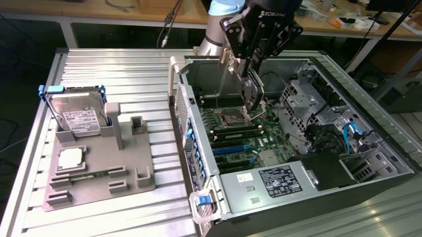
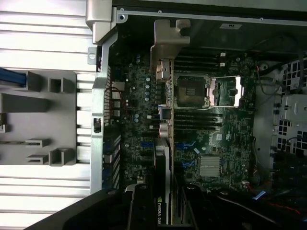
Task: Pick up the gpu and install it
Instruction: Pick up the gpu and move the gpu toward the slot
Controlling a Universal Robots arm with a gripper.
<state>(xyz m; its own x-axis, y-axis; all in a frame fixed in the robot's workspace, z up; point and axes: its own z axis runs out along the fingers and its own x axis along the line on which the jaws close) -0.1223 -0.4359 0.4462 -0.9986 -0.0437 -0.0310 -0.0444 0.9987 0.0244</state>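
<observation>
My gripper [image 1: 249, 69] hangs over the open computer case [image 1: 290, 185] and is shut on the gpu [image 1: 252, 94]. The gpu is a thin dark card held on edge, pointing down toward the green motherboard [image 1: 234, 136] near the CPU socket [image 1: 236, 117]. Its grey metal bracket [image 1: 226, 61] runs along the side toward the case wall. In the wrist view the gpu [image 2: 162, 158] shows edge-on between my fingers [image 2: 139, 208], with its bracket [image 2: 165, 45] at the far end above the motherboard [image 2: 136, 96]. It hovers clear of the board's slots.
A silver hard drive [image 1: 78, 116] stands in a grey fixture [image 1: 99, 170] on the exterior view's left, with a small square silver chip [image 1: 70, 159] in front of it. Inside the case, drive cages and cables [image 1: 316, 106] crowd the exterior view's right. The case wall [image 1: 188, 123] borders the board.
</observation>
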